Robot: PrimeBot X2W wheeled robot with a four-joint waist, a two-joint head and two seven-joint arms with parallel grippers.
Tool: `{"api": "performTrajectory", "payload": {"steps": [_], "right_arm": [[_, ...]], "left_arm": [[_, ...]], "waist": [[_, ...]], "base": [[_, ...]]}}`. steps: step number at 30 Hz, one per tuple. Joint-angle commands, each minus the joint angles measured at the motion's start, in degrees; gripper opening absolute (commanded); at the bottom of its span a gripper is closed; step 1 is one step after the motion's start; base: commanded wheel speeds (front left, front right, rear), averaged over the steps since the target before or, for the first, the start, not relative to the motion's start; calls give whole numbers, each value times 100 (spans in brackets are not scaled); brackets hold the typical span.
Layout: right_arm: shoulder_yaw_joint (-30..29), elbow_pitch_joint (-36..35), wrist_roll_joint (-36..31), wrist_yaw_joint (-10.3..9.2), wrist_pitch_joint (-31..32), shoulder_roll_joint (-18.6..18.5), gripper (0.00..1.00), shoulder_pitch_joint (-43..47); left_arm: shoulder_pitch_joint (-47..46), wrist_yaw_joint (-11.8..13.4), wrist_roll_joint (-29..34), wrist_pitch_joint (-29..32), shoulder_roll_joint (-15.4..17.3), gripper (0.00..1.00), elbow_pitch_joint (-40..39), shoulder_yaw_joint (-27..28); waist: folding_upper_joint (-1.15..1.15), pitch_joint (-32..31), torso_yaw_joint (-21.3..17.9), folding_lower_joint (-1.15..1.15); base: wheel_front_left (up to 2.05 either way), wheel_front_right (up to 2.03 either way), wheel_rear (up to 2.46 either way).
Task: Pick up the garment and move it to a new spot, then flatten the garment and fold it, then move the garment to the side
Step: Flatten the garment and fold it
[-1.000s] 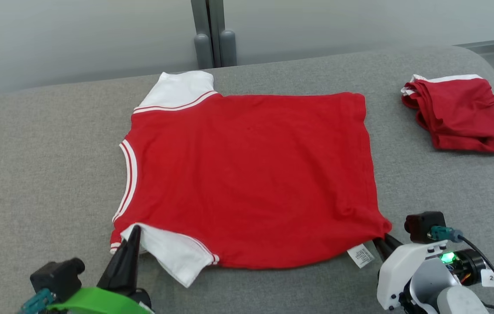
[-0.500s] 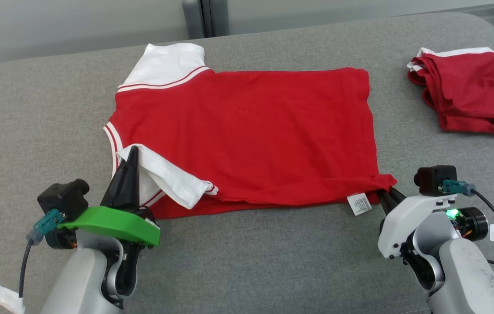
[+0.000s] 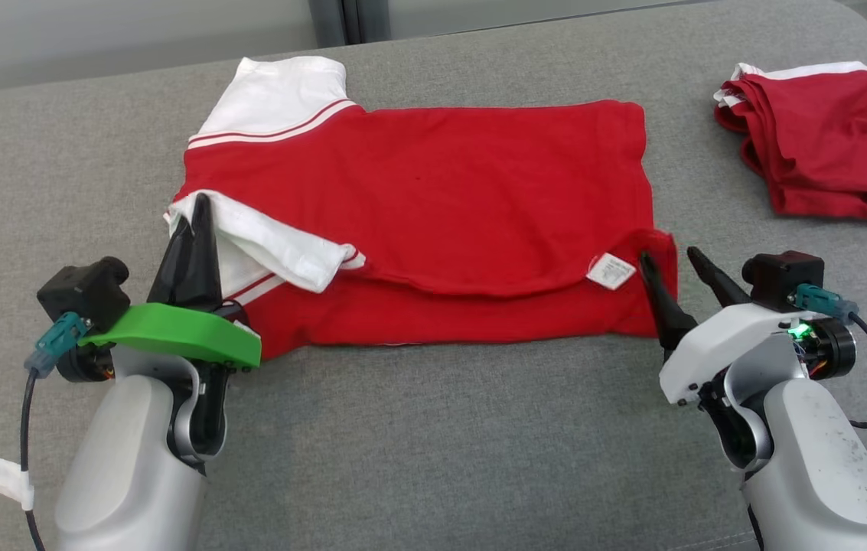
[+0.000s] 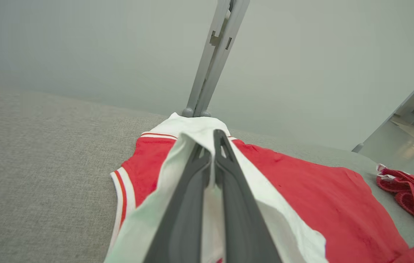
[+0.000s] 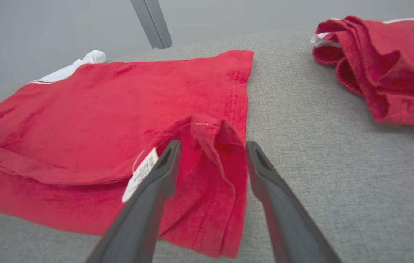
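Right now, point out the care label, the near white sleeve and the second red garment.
care label point(image 3: 611, 271): head view, middle of the white tag.
near white sleeve point(image 3: 280, 246): head view, folded-over white cloth.
second red garment point(image 3: 823, 145): head view, top red layer of the pile.

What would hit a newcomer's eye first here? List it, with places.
The red T-shirt lies spread across the middle of the grey padded surface, its near edge folded back over itself. The left gripper is clamped on its white sleeve at the near left, while the right gripper stands open astride the hem corner by the white label. A second red garment lies bundled at the far right.
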Motion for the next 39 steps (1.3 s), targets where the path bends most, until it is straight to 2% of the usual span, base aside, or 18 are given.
{"api": "performTrajectory", "payload": {"steps": [1, 5, 10, 19, 21, 28, 33, 39], "right_arm": [[-22, 21, 19, -9, -160, -18, 100, -65], [-67, 49, -104, -9, -527, -16, 100, -99], [-99, 29, -144, -9, -685, -16, 100, 54], [-245, -229, -370, -9, -886, -16, 100, 500], [-266, -308, -428, -9, -918, -16, 100, 620], [-214, -569, -560, -9, -929, -15, 100, 985], [-114, -653, -587, -9, -906, -16, 100, 1040], [-4, -694, -562, -9, -889, -16, 100, 943]], "left_arm": [[-82, -40, 106, -19, -23, 100, -65, 83], [50, -91, 252, -20, -141, 100, -241, 302], [290, -128, 380, -22, -191, 100, -420, 468], [1143, -131, 270, -12, -49, 100, -471, 629], [1326, -120, 196, 99, -7, 100, -413, 632], [1758, 198, -84, 925, 83, 100, -232, 709], [1738, 368, -414, 1407, 6, 100, -106, 851], [1559, 311, -825, 1706, -122, 100, 3, 973]], "waist": [[0, 8, -11, 0], [0, 16, -26, 0], [0, -35, -25, 0], [0, -389, 7, 0], [0, -474, 26, 0], [0, -591, 58, 0], [0, -472, -14, 0], [0, -269, -144, 0]], "base": [[0, 0, 0], [0, 0, 0], [0, 0, 0], [0, 0, 0], [0, 0, 0], [0, 0, 0], [0, 0, 0], [0, 0, 0]]}}
